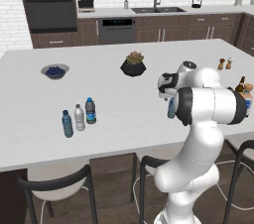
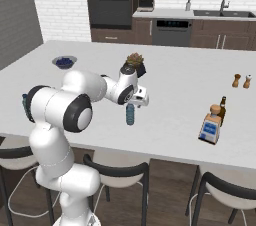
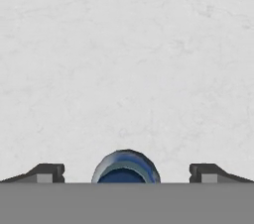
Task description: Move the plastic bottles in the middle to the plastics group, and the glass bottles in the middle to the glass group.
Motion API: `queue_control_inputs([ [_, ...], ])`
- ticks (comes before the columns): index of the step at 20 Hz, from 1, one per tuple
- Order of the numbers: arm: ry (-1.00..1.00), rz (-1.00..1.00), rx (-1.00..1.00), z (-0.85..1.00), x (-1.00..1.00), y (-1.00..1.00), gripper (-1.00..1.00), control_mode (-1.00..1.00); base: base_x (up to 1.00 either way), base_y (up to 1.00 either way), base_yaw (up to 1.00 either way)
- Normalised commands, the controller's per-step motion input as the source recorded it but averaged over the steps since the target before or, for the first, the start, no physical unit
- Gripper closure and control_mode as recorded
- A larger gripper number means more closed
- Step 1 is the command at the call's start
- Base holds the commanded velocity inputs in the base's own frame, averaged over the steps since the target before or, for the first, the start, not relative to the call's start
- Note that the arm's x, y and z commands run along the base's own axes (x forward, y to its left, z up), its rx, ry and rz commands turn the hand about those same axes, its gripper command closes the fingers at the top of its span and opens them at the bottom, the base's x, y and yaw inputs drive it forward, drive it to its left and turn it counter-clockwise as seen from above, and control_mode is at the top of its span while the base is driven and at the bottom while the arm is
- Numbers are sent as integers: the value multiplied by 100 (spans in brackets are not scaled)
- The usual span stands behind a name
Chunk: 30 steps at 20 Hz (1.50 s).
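- A pale blue water bottle (image 2: pixel 130 114) stands upright mid-bench, near the front edge, directly under the claw (image 2: pixel 134 104).
- In the hand view its blue cap (image 3: pixel 126 168) sits between the two fingertips (image 3: pixel 47 172), which stand wide apart, touching nothing.
- Left on the white bench (image 1: pixel 149 114), three water bottles are grouped: a blue one (image 1: pixel 67 124), a whitish white-capped one (image 1: pixel 79 117) and a darker blue-labelled one (image 1: pixel 90 110).
- Right, the squat cork-stoppered bottle (image 2: pixel 212 124) stands just beside the slim brown bottle (image 2: pixel 222 108).
- Farther back stand two shakers (image 2: pixel 241 80), a potted plant (image 2: pixel 134 63) and a bowl (image 2: pixel 64 62).
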Motion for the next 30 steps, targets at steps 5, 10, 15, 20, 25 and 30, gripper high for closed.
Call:
queue_control_inputs([
  [5, 0, 0, 0, -8, 0, 0, -100, -100, 0, 0, 0],
  [10, 0, 0, 0, 0, 0, 0, 100, -100, 0, 0, 0],
  [15, 0, 0, 0, 0, 0, 0, 100, -100, 0, 0, 0],
  [20, 0, 0, 0, 0, 0, 0, 100, -100, 0, 0, 0],
  [25, -4, 0, 0, 33, -1, 6, 100, -100, 0, 0, 0],
  [30, -12, 12, 0, 58, -15, 63, 100, -100, 0, 0, 0],
])
